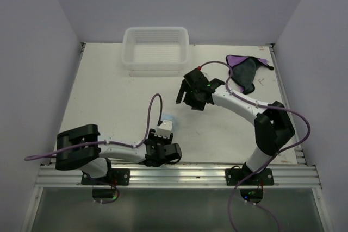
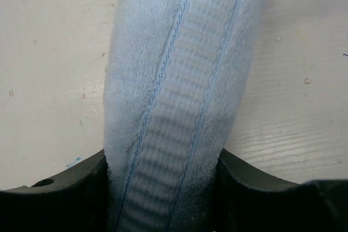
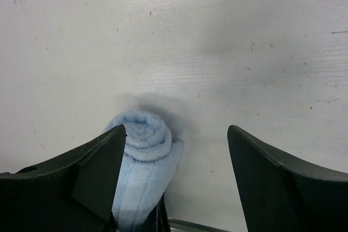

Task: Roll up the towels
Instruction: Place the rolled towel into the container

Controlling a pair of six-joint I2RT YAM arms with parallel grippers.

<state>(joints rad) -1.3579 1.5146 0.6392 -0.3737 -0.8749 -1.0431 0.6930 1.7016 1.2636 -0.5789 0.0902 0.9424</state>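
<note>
Seemingly finishing the light blue towel [image 1: 167, 119], rolled and pinched in the left gripper [image 1: 165, 127] at lower centre; next, releasing it and sending the wide-open right gripper [image 1: 189, 101] to the unrolled purple towel [image 1: 246, 71], upper right.

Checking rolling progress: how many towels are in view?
2. The rolled light blue towel sits in the left end effector; the purple towel lies crumpled at the table's far right.

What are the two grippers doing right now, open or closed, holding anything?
The left gripper is closed on the rolled light blue towel.
The right gripper is open, holding nothing.
</note>
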